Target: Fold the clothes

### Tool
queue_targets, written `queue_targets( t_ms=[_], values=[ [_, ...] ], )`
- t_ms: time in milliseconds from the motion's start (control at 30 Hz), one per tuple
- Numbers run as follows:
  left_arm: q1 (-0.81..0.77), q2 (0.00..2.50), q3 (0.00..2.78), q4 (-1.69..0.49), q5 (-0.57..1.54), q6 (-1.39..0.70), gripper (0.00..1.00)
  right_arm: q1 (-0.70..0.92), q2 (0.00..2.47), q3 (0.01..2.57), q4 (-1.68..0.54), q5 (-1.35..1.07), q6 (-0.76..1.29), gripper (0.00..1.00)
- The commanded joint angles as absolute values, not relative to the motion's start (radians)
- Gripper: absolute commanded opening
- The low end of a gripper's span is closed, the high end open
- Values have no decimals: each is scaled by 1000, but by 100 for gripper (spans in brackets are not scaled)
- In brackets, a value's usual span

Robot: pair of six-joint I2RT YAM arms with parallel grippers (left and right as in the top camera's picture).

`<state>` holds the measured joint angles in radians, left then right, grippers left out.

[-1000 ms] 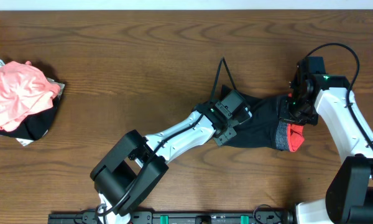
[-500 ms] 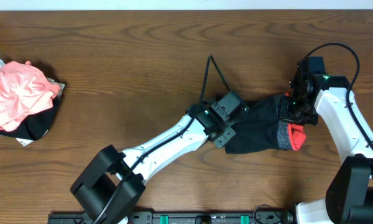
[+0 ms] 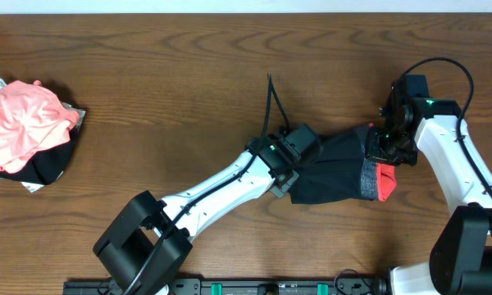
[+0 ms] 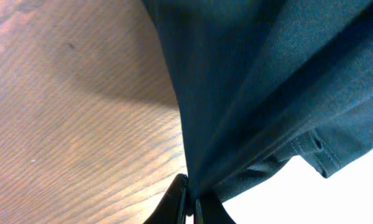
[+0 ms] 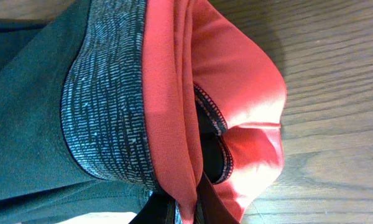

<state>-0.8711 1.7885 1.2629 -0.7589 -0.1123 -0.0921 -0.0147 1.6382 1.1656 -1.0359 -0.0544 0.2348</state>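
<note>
Fold in progress: the left gripper (image 4: 188, 200) clamps the black leg fabric of the leggings (image 3: 334, 168), bunched just right of the table's (image 3: 148, 98) centre, the right gripper (image 5: 185, 213) clamps the coral waistband (image 5: 168, 93); the next move probably requires aligning layers before release.

Left arm: stretched low from 7 o'clock toward the table centre.
Left gripper (image 4: 188, 204): tips pressed together, pinching the leggings (image 3: 332, 168).
Right arm: bent, reaching from 4 o'clock up to 3 o'clock.
Right gripper (image 5: 185, 211): tips clamped on the leggings.
</note>
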Motion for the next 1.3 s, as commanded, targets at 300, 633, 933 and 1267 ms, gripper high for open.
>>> queue_targets(
  t_ms=[300, 633, 933, 1267],
  values=[
    [-766, 1790, 1259, -777, -177, -110, 6, 4, 1634, 1163, -1026, -264, 245, 6],
    [-612, 1790, 1259, -791, -131, -107, 6, 133, 1634, 1163, -995, -287, 247, 6],
    [-717, 1790, 1259, -918, 27, -144, 6, 149, 1634, 1163, -1010, -151, 246, 10],
    [-787, 1790, 1259, -1021, 27, -144, 17, 149, 1634, 1163, -1063, -134, 230, 13]
  ],
)
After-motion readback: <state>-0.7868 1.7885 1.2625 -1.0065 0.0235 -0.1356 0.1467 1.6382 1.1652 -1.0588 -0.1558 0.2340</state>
